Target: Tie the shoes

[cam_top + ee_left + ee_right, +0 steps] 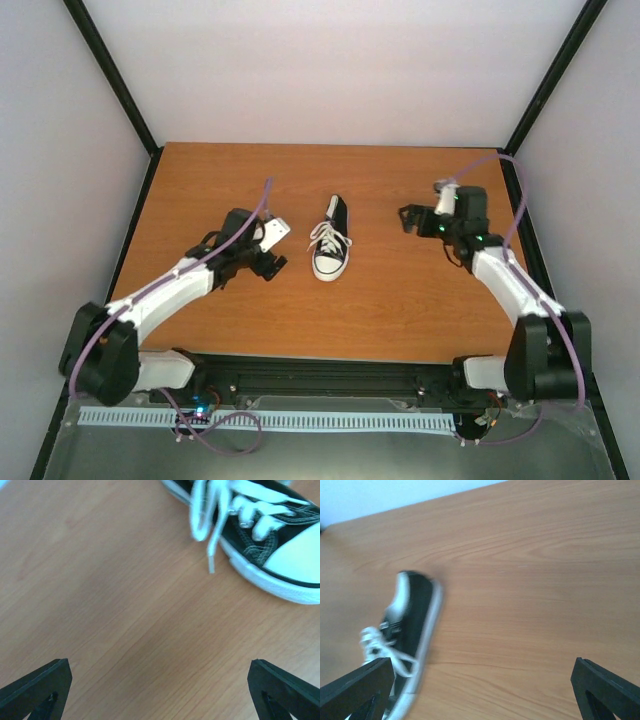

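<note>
One small black canvas sneaker (332,243) with a white sole, white toe cap and white laces lies mid-table, toe toward the near edge. My left gripper (275,262) is open and empty, a little left of the toe. In the left wrist view the toe cap and laces (270,535) show at the upper right, a loose lace end (211,555) hanging onto the wood. My right gripper (408,219) is open and empty, well right of the sneaker. The right wrist view shows the sneaker (412,630) blurred at the left.
The wooden table (390,310) is bounded by black frame posts (110,70) and white walls. A black rail (330,375) with the arm bases runs along the near edge.
</note>
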You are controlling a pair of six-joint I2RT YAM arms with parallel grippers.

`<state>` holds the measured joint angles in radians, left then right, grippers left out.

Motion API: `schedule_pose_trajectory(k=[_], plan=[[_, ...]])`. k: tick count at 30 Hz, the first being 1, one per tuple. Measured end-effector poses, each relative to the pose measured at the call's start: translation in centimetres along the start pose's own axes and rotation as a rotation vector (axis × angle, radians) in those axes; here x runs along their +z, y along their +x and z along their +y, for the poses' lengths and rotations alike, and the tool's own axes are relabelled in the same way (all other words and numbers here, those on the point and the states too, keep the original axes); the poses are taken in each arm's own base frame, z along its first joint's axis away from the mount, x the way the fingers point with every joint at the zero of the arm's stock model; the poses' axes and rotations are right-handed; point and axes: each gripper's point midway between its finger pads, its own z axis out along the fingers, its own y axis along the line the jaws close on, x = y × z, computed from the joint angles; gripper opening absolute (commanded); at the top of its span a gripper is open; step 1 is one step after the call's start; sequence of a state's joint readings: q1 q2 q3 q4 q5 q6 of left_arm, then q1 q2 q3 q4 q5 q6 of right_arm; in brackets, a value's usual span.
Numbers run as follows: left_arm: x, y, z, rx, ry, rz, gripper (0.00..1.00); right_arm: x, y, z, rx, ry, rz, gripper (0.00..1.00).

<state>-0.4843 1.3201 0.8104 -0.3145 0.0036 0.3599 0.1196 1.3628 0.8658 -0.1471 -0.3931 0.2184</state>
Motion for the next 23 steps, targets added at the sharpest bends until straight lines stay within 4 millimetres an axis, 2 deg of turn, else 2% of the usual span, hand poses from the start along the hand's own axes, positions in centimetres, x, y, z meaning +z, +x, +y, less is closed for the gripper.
schedule_pose_trajectory(k=[4, 7, 11, 15, 19, 23], plan=[[-2.5, 2.0, 2.9, -0.092, -0.129, -0.058, 1.0, -5.0, 0.0, -5.0, 0.076, 0.23, -0.123, 1.0], [-4.4, 4.1, 5.7, -0.192, -0.229, -0.105, 1.0, -7.4, 1.5, -6.9, 0.107, 0.355, -0.157, 1.0], [-7.6, 6.6, 9.2, -0.323, -0.375, -0.206, 1.0, -8.9, 3.2, -8.0, 0.118, 0.433, -0.174, 1.0], [-11.6, 7.2, 11.4, -0.418, -0.501, -0.348, 1.0, -10.1, 4.5, -8.3, 0.131, 0.467, -0.207, 1.0], [-14.3, 6.7, 12.2, -0.433, -0.567, -0.455, 1.0, -10.8, 5.1, -8.1, 0.137, 0.458, -0.244, 1.0], [-15.4, 5.9, 11.7, -0.423, -0.556, -0.528, 1.0, -10.6, 6.3, -7.8, 0.138, 0.43, -0.244, 1.0]])
